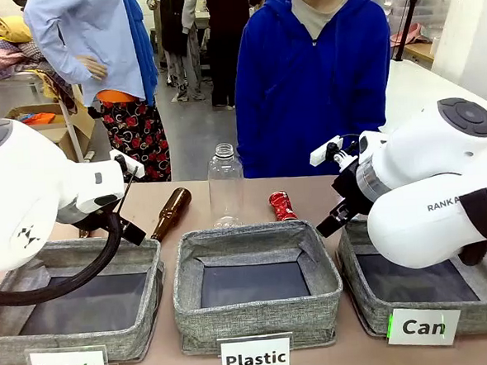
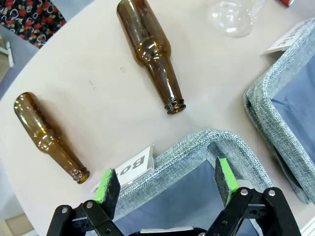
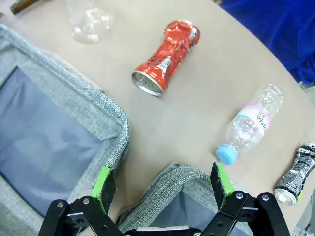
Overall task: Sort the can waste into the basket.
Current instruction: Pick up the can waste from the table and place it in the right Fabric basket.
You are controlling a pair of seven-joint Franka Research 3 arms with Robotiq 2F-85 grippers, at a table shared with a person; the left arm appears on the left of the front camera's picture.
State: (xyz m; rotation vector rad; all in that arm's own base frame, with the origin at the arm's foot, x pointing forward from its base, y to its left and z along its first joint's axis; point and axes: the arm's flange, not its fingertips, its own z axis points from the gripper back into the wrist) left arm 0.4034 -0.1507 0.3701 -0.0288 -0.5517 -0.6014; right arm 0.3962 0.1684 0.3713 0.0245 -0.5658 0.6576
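The right gripper [image 3: 162, 181] is seen with its green pads [image 3: 104, 183] held wide apart and nothing between them. It is poised above the far corner of the grey "Can" basket [image 3: 170, 173], just beside the rim of the "Plastic" basket [image 3: 114, 114]. Beyond these fingers, the crushed red can [image 3: 167, 56] is found lying on its side on the table [image 3: 197, 113], outside every basket. A small clear plastic bottle with a blue cap [image 3: 248, 125] lies nearer the fingers. Next to it, at the picture's edge, the black can with white markings [image 3: 294, 174] lies on the table as well.

The left gripper [image 2: 166, 179] is likewise spread open and grips nothing, above the corner of the "Bottle" basket [image 2: 206, 142]. Two brown glass bottles [image 2: 150, 49] [image 2: 47, 135] are laid on the table past it, well apart from each other.

In the front view, the three baskets are lined up along the near edge, each fronted by a white sign, with the "Can" sign [image 1: 423, 327] on the right. An upright clear bottle [image 1: 225, 183] is placed behind the middle basket, with the red can just beside it. A person in a blue hooded top [image 1: 312, 79] is stood at the far side.
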